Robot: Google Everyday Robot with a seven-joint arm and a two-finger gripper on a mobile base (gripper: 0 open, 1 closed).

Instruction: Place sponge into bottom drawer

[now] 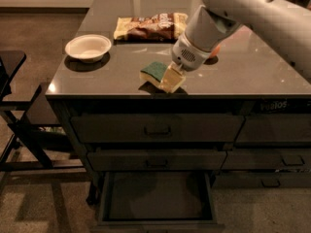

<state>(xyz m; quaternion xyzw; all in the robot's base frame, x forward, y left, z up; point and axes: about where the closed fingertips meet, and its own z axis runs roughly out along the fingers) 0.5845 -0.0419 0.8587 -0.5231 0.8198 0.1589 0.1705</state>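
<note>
The sponge (154,72), dark green on top with pale yellow foam beneath, is at the front part of the dark countertop (252,72). My gripper (170,78) reaches down from the upper right and is shut on the sponge's right end, holding it just above the surface over its shadow. The bottom drawer (155,196) is pulled open below, a wide shallow tray with a bare dark floor. It lies out in front of the counter, at floor level. The two handled drawers above it are closed.
A white bowl (88,46) sits at the counter's left. A crinkled snack bag (150,25) lies at the back. An orange fruit (215,50) is mostly hidden behind my arm. A black folding stand (14,106) is at the left of the cabinet.
</note>
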